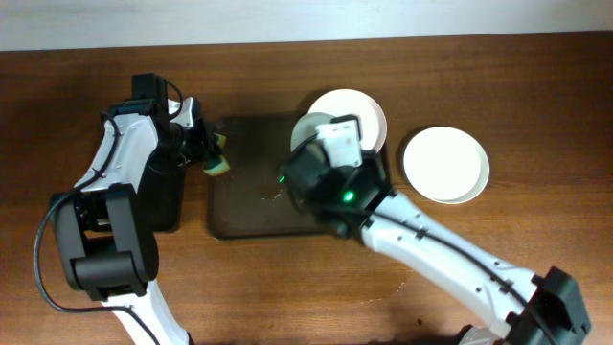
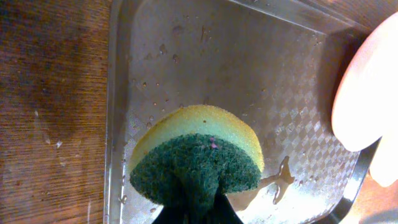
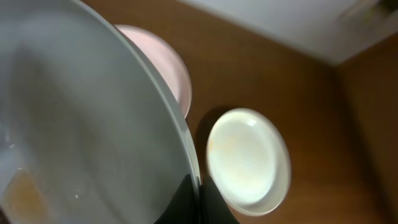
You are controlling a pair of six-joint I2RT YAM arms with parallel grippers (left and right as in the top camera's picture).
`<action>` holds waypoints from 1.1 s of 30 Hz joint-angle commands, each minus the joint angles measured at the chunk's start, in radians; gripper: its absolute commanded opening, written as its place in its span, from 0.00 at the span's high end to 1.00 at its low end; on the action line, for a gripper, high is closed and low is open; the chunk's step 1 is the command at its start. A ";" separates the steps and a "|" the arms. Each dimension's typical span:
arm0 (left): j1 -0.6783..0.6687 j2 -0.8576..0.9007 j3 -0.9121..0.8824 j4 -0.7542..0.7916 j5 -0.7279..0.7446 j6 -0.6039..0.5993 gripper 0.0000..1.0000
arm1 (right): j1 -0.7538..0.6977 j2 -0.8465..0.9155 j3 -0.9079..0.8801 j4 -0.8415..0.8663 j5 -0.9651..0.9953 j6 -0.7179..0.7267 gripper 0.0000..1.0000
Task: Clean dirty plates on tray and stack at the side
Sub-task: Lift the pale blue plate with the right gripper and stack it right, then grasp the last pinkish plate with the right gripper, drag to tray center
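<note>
The dark brown tray (image 1: 244, 206) lies in the middle; its wet textured floor fills the left wrist view (image 2: 249, 68). My right gripper (image 1: 308, 153) is shut on the rim of a white plate (image 1: 308, 129), held tilted above the tray's right part. In the right wrist view (image 3: 198, 200) that plate (image 3: 81, 118) shows a brownish smear. A second plate (image 1: 364, 110) sits behind it at the tray's back right corner. A third plate (image 1: 445, 165) lies on the table to the right. My left gripper (image 1: 213, 153) is shut on a yellow and green sponge (image 2: 196, 155) over the tray's left edge.
A narrow black tray (image 1: 165, 196) lies on the table under the left arm, left of the brown tray. Water drops and a small puddle (image 2: 280, 180) sit on the tray floor. The wooden table (image 1: 287, 287) stretches in front.
</note>
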 commanded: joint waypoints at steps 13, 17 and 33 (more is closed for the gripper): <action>0.000 0.002 0.010 -0.001 -0.003 0.016 0.99 | 0.091 -0.050 0.011 0.071 0.202 0.018 0.96; 0.000 0.002 0.010 -0.001 -0.003 0.016 0.99 | -0.181 -0.219 0.011 0.059 -0.346 0.066 0.96; 0.000 0.002 0.010 -0.001 -0.003 0.016 0.99 | -1.128 0.138 -0.122 0.084 -0.935 0.058 0.96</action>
